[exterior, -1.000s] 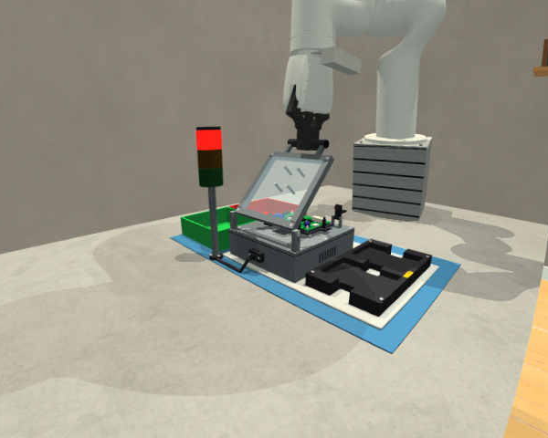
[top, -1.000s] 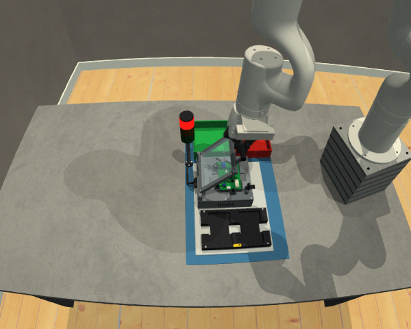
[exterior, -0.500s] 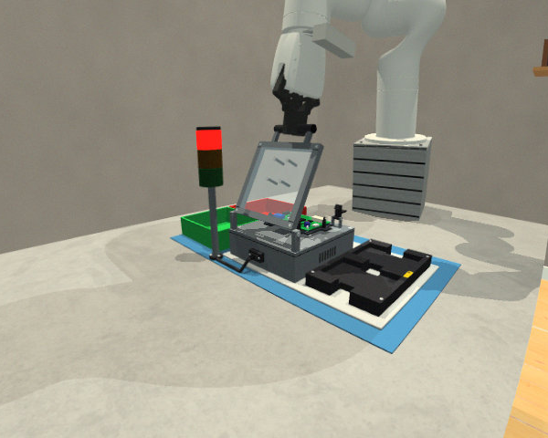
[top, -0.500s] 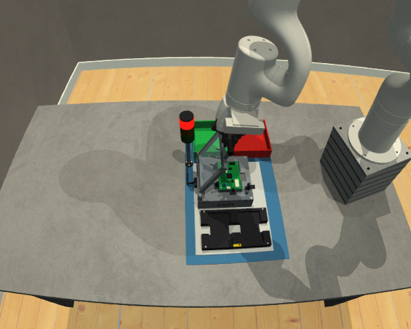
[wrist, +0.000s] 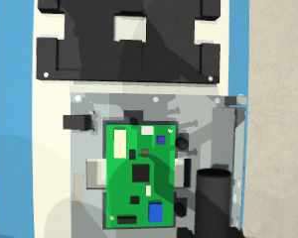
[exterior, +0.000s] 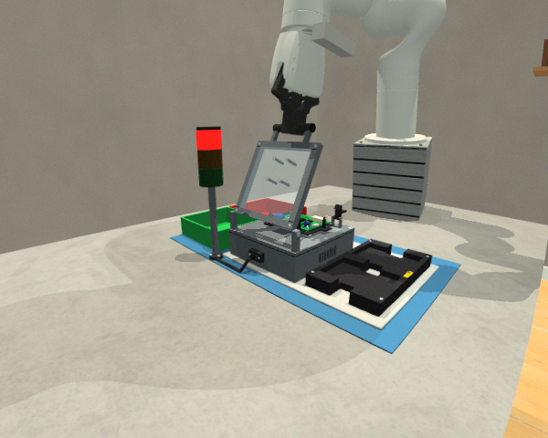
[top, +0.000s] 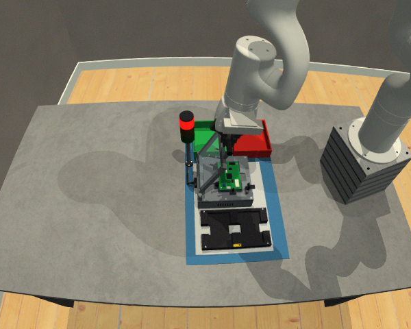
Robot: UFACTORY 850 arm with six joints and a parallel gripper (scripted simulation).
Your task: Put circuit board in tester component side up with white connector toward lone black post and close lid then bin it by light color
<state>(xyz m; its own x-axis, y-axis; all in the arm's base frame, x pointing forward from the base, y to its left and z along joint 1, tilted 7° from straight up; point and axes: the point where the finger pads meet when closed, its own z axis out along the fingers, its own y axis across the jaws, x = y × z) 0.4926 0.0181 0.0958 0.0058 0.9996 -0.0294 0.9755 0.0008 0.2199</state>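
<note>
The green circuit board (top: 229,175) lies flat in the grey tester (top: 224,192), component side up. In the wrist view the board (wrist: 140,176) has its white connector (wrist: 120,143) at the end near a single black post (wrist: 133,120). The tester's clear lid (exterior: 279,181) stands raised at a steep angle. My gripper (exterior: 293,123) is shut on the lid's black handle bar (exterior: 293,128) at its top edge; the bar also shows in the wrist view (wrist: 214,203). The signal light (exterior: 208,139) glows red at its top.
The red bin (top: 253,143) and the green bin (top: 203,136) stand side by side just behind the tester. The empty black tray (top: 235,228) lies in front of it on the blue mat. The latch hook (exterior: 339,213) stands at the tester's right edge. The arm's base block (top: 363,166) is far right.
</note>
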